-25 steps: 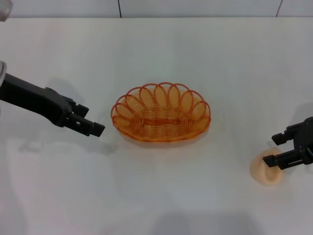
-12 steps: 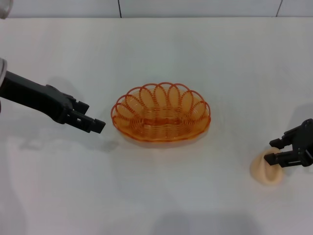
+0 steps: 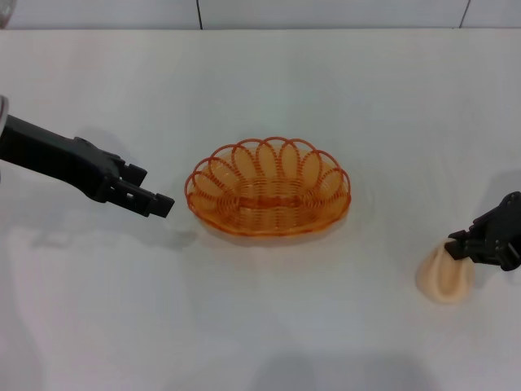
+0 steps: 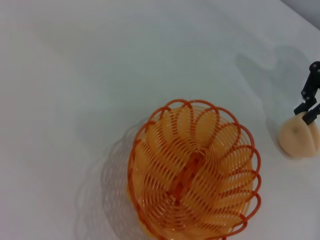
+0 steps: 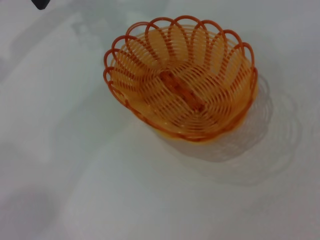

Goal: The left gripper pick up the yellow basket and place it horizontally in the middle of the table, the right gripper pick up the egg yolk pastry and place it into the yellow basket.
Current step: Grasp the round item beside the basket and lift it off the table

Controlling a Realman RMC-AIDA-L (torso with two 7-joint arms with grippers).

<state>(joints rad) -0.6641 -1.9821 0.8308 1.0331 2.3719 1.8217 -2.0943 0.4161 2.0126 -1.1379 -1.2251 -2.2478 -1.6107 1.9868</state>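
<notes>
The basket (image 3: 268,189) lies lengthwise mid-table, so the pastry pickup is judged in hand. The right gripper (image 3: 462,248), at the near right, is closed on the pastry (image 3: 444,277). The left gripper (image 3: 155,204), open and empty, hovers left of the basket. Lifting and carrying leftward come next.

Bright, even light from overhead fills all three views, and the white table (image 3: 269,326) shows no harsh glare. Shadows are soft and pale: a faint grey patch lies beneath the left gripper (image 3: 155,204) at the left of the head view, and a diffuse one spreads beside the yellow basket (image 5: 180,75) in the right wrist view. The wrist views look slightly soft.
</notes>
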